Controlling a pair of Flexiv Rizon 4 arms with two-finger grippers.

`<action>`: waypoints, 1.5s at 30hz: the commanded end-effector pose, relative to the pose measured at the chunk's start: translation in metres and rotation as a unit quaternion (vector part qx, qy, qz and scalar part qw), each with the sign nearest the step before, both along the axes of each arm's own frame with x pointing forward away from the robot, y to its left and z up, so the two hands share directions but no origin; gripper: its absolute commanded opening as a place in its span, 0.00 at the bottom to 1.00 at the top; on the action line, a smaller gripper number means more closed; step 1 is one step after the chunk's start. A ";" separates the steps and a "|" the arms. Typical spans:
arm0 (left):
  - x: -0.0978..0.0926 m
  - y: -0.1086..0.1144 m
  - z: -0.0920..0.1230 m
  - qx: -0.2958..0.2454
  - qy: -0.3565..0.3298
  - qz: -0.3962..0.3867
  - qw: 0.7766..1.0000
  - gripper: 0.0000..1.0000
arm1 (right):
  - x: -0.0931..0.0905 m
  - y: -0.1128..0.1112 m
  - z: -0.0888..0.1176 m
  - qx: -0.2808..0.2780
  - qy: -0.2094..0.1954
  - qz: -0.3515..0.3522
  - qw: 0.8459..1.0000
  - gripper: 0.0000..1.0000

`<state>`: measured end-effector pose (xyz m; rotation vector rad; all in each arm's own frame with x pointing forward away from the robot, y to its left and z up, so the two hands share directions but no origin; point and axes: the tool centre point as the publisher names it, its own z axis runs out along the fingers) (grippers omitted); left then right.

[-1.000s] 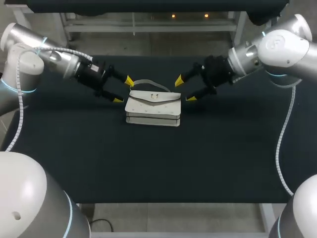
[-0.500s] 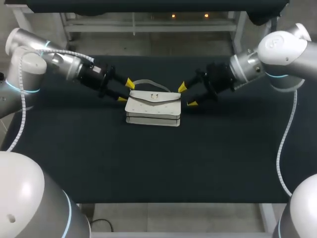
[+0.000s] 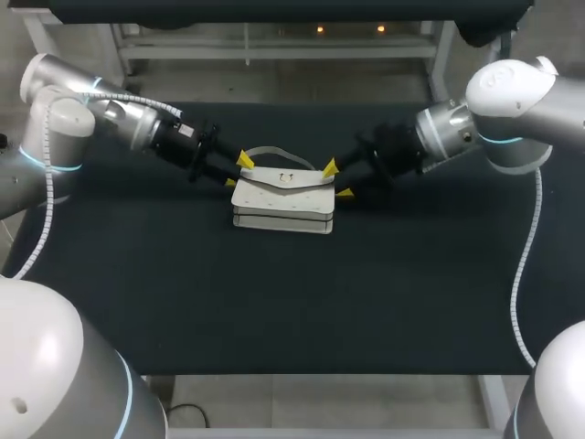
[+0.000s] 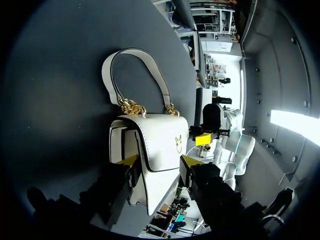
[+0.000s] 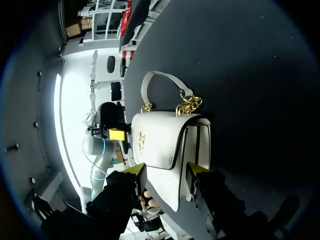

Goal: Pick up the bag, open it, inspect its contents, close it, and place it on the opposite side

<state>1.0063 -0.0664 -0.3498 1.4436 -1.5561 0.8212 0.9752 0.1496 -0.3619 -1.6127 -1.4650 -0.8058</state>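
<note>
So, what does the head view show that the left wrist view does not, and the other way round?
Only the head view: the table down to its near edge. Only the left wrist view: the gold chain joining the handle to the bag, and the bag's side panel between the left claw's fingers. Both: my left claw and right claw at opposite ends of the bag, and the white bag lying flat, flap shut.

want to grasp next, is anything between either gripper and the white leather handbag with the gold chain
Nothing visible stands between them. The left gripper is right at one end of the white leather handbag, and the right gripper is at the other end.
</note>
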 end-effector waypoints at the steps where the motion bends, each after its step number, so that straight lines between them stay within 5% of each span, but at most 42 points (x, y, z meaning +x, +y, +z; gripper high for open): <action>1: 0.004 -0.002 -0.006 -0.005 0.005 -0.001 1.000 0.55 | 0.006 0.003 -0.005 0.008 0.005 0.011 1.000 0.49; 6: 0.006 -0.003 -0.009 -0.009 0.008 0.003 1.000 0.36 | 0.006 0.006 -0.007 0.013 0.008 0.011 1.000 0.46; 9: 0.005 -0.003 -0.011 -0.008 0.010 0.005 1.000 0.00 | 0.007 0.007 -0.009 0.015 0.010 0.009 1.000 0.41; 10: 0.005 -0.003 -0.011 -0.007 0.010 0.007 1.000 0.00 | 0.007 0.007 -0.010 0.015 0.010 0.009 1.000 0.35; 11: 0.004 -0.003 -0.012 -0.007 0.010 0.007 1.000 0.00 | 0.008 0.007 -0.011 0.016 0.011 0.007 1.000 0.10; 12: 0.004 -0.003 -0.013 -0.006 0.009 0.008 1.000 0.00 | 0.008 0.007 -0.012 0.016 0.011 0.006 1.000 0.00; 19: 0.001 -0.002 -0.016 0.003 0.005 0.013 1.000 0.01 | 0.005 0.006 -0.016 0.025 0.013 0.001 1.000 0.00; 20: 0.000 -0.002 -0.015 0.004 0.002 0.013 1.000 0.25 | 0.005 0.006 -0.014 0.025 0.012 0.001 1.000 0.00; 22: -0.001 -0.002 -0.011 0.004 -0.005 0.012 1.000 0.45 | 0.004 0.005 -0.011 0.027 0.007 -0.001 1.000 0.00; 25: -0.003 -0.002 -0.007 0.003 -0.011 0.011 1.000 0.53 | 0.003 0.005 -0.006 0.027 -0.001 -0.002 1.000 0.38; 28: -0.003 -0.002 -0.006 0.003 -0.014 0.010 1.000 0.42 | 0.003 0.005 -0.005 0.027 -0.003 -0.004 1.000 0.49; 32: -0.004 -0.003 -0.008 0.006 -0.015 0.012 1.000 0.26 | 0.004 0.006 -0.006 0.030 -0.002 -0.008 1.000 0.48; 34: -0.003 -0.004 -0.010 0.005 -0.013 0.012 1.000 0.03 | 0.004 0.007 -0.008 0.031 0.000 -0.009 0.999 0.47; 39: -0.002 -0.006 -0.018 0.010 -0.008 0.011 1.000 0.00 | 0.005 0.010 -0.013 0.030 0.006 -0.009 0.999 0.43; 42: -0.002 -0.006 -0.020 0.011 -0.005 0.010 1.000 0.00 | 0.006 0.010 -0.015 0.028 0.008 -0.009 1.000 0.24; 43: -0.003 -0.006 -0.021 0.011 -0.005 0.010 1.000 0.00 | 0.006 0.010 -0.016 0.028 0.009 -0.010 1.000 0.00; 45: -0.003 -0.005 -0.021 0.012 -0.006 0.010 1.000 0.00 | 0.006 0.010 -0.017 0.028 0.009 -0.010 1.000 0.00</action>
